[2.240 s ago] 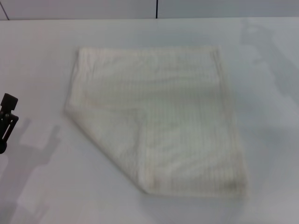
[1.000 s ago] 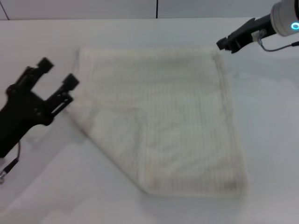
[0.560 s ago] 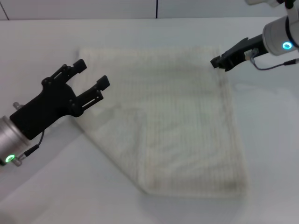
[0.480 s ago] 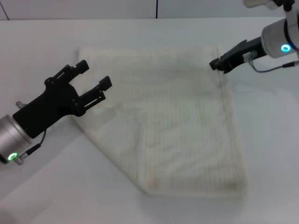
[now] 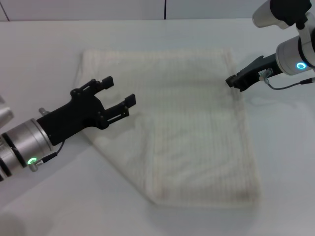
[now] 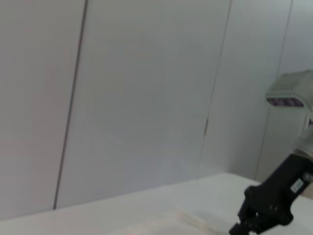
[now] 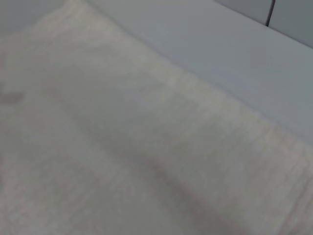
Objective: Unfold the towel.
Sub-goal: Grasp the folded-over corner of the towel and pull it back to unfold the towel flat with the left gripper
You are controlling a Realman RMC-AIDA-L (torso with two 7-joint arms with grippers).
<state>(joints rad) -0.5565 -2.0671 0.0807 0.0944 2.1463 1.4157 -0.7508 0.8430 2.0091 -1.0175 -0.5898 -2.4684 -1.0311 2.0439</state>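
Left gripper (image 5: 118, 94) reaches low over the towel (image 5: 187, 123), fingers spread, while the right gripper (image 5: 232, 81), seemingly closed though hard to read, hovers at its edge.

White table (image 5: 44, 59), smooth and bare-topped, cream-white towel (image 5: 187, 128) laid flat directly on it, near-left corner folded in diagonally, far edge seen near the table's back edge
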